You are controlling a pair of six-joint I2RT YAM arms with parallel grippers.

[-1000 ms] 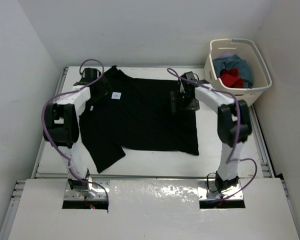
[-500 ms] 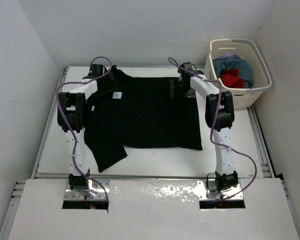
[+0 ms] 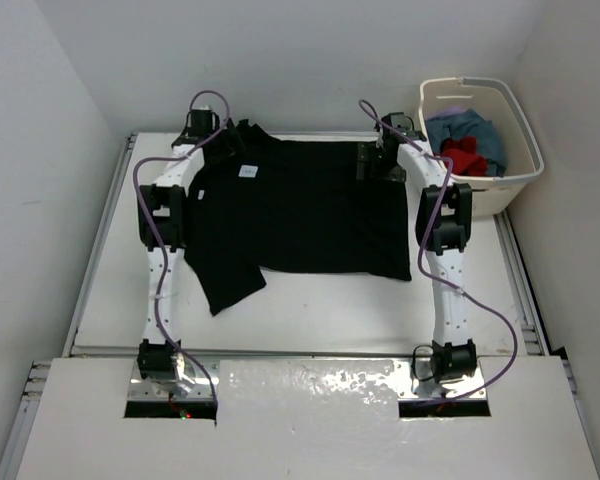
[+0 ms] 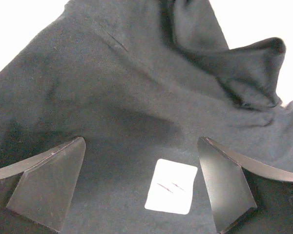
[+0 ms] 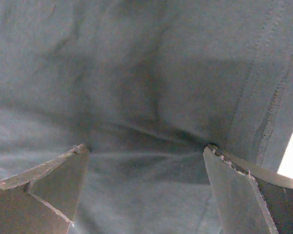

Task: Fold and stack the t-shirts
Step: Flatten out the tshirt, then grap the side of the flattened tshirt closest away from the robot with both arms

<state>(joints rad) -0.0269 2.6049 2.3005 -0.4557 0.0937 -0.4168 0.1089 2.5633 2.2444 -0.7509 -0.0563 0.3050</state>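
A black t-shirt (image 3: pixel 300 215) lies spread flat on the white table, one sleeve (image 3: pixel 230 285) trailing toward the near left. My left gripper (image 3: pixel 225 150) is over its far left part, jaws open; the shirt's white label (image 4: pixel 171 186) lies between the fingers (image 4: pixel 49 190). My right gripper (image 3: pixel 375 162) is over the far right part, also open, its fingertips (image 5: pixel 237 185) down on the cloth near a stitched hem (image 5: pixel 268 122). Teal (image 3: pixel 483 130), red (image 3: pixel 465 158) and purple (image 3: pixel 458 112) t-shirts are bunched in the basket.
The cream laundry basket (image 3: pixel 525 170) stands at the far right corner of the table, just right of my right arm. White walls close in the table at the back and both sides. A raised sleeve fold (image 4: pixel 249 73) sits beyond the left fingers.
Both arms have stretched out toward the far edge of the table. The black shirt has slid with them, away from the near edge and slightly right. Both grippers stayed open.
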